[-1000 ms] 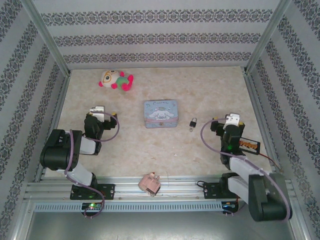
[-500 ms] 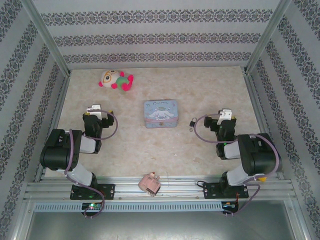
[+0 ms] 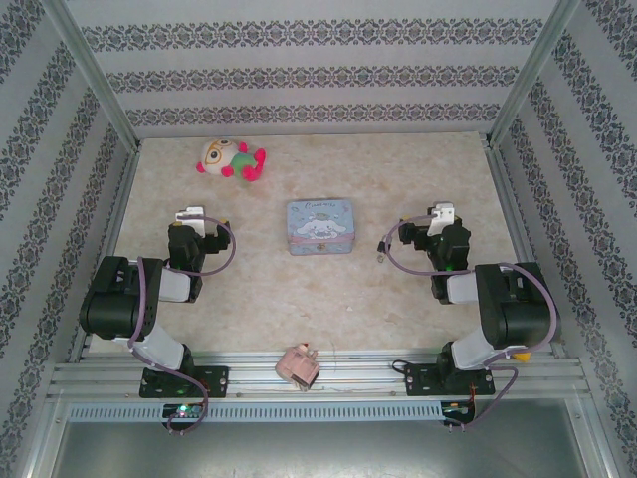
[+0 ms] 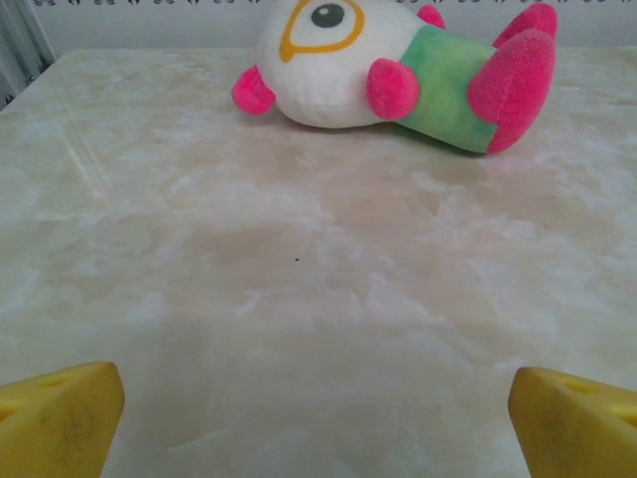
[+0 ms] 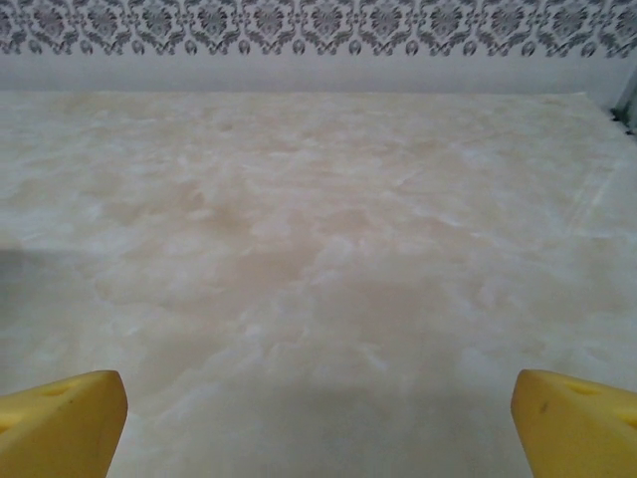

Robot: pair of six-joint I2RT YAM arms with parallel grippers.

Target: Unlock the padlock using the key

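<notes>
The tiny dark padlock [image 3: 381, 247] lies on the marble table, right of the tin, and the right arm's cable loops partly over it. The key is too small to tell apart from it. My right gripper [image 3: 441, 213] sits just right of the padlock and points toward the back wall; in its wrist view the yellow fingertips [image 5: 60, 423] stand wide apart, so the right gripper [image 5: 318, 423] is open over bare table. My left gripper [image 3: 189, 215] is on the left side, likewise open [image 4: 317, 423], with yellow fingertips [image 4: 572, 418] at the corners and nothing between them.
A pale blue cartoon tin [image 3: 320, 227] stands mid-table. A plush toy [image 3: 231, 159] lies at the back left, straight ahead of the left gripper [image 4: 398, 60]. A pink blocky object [image 3: 298, 365] rests at the near edge. Patterned walls and metal posts enclose the table.
The right arm has folded back and its gripper has moved left and farther from the base, ending close beside the padlock. The left gripper has shifted only slightly.
</notes>
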